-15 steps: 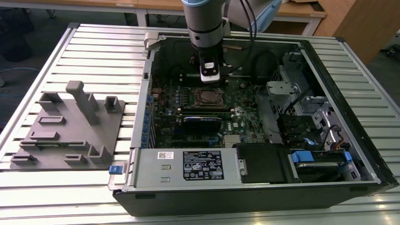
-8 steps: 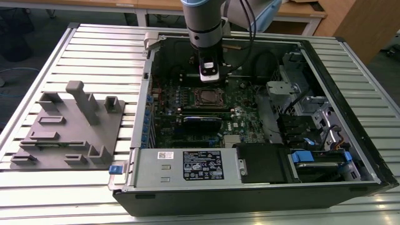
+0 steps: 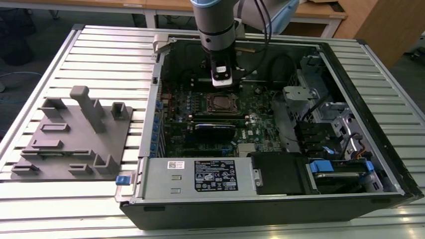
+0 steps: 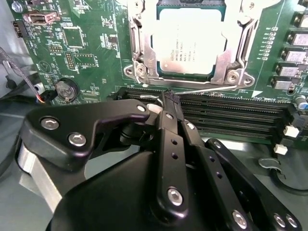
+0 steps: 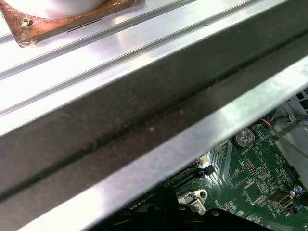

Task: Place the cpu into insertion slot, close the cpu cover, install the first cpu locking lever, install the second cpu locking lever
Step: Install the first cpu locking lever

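Black gripper (image 4: 169, 100), lower centre of second wrist view: fingers drawn narrow together, tips against thin locking lever (image 4: 207, 89); firm grasp not confirmable. Beyond, upper centre: cpu (image 4: 190, 41) seated in insertion slot (image 4: 231, 76), cpu cover (image 4: 144, 43) lowered around it. Likely hazard: tips slipping off sprung wire, lever flicking back, scraping motherboard (image 4: 91, 29).

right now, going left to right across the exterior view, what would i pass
grey fixture block → blue clip → cpu → silver bracket → blue drive handle
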`<state>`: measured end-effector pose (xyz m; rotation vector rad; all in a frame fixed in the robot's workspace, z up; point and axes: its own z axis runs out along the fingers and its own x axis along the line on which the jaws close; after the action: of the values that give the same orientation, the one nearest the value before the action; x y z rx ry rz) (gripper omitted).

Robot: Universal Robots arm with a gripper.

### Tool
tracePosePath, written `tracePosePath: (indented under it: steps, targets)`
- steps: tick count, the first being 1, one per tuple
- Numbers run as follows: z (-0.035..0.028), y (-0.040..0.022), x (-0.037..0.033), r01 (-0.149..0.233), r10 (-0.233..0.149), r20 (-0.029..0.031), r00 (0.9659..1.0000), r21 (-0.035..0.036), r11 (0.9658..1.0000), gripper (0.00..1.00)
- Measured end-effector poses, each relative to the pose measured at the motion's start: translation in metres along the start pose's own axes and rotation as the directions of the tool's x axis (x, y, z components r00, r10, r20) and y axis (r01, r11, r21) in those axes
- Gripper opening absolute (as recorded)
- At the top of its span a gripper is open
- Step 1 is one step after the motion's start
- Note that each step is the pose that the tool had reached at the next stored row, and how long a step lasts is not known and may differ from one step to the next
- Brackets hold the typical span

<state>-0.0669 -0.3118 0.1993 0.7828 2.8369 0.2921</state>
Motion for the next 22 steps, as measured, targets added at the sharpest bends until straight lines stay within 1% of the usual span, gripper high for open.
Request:
tracePosePath:
  steps: [4, 5, 9, 10, 14, 16, 22]
  targets:
    - [0.0001, 0.0000, 0.0011, 0.000, 0.000, 0.0008, 1.0000, -0.0007, 1.0000, 0.11]
    - [0.0003, 0.0000, 0.0011, 0.000, 0.000, 0.0022, 1.0000, -0.0018, 1.0000, 0.11]
    - [0.0018, -0.0004, 0.0014, 0.002, -0.002, 0.0131, 0.9999, -0.0084, 1.0000, 0.11]
    - [0.0019, -0.0004, 0.0013, 0.002, -0.002, 0.0145, 0.9999, -0.0093, 1.0000, 0.11]
    - [0.0024, -0.0004, 0.0014, 0.003, -0.002, 0.0149, 0.9999, -0.0098, 0.9999, 0.11]
    - [0.0026, -0.0005, 0.0014, 0.003, -0.003, 0.0156, 0.9999, -0.0087, 1.0000, 0.11]
    - [0.0027, -0.0003, 0.0011, 0.005, -0.005, 0.0208, 0.9998, 0.0008, 1.0000, 0.11]
